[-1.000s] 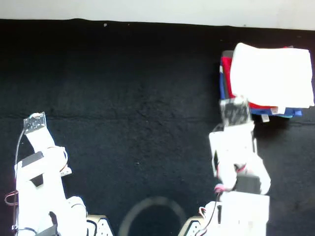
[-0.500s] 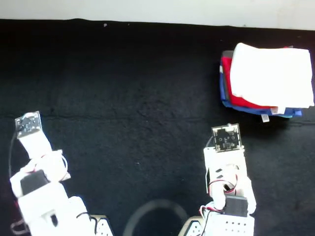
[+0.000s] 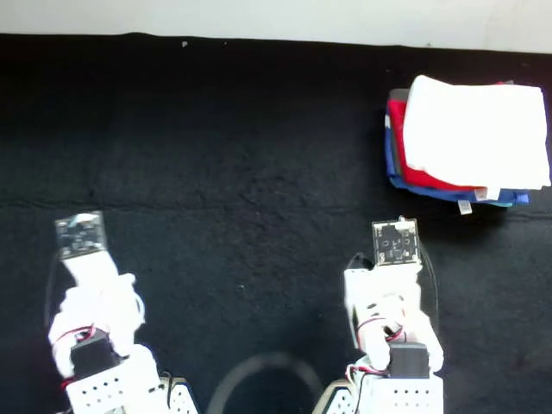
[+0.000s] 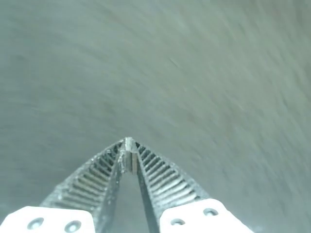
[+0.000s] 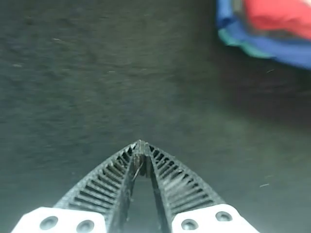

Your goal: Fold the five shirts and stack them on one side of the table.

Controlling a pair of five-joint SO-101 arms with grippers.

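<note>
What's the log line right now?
shirts: stacked far right | left arm: jaws shut, empty | right arm: jaws shut, empty

The table cover [image 3: 241, 147] is black, matt cloth with a short fuzzy nap, like felt or thin carpet. The shirts [image 3: 474, 129] are soft, matt cloth, and the white one on top lies fairly smooth. The left arm [image 3: 97, 297] and right arm [image 3: 385, 302] have smooth white plastic shells with a faint sheen. The left gripper [image 4: 129, 145] and right gripper [image 5: 141, 145] look like dark, matt, ribbed plastic, though the left wrist view is blurred.
</note>
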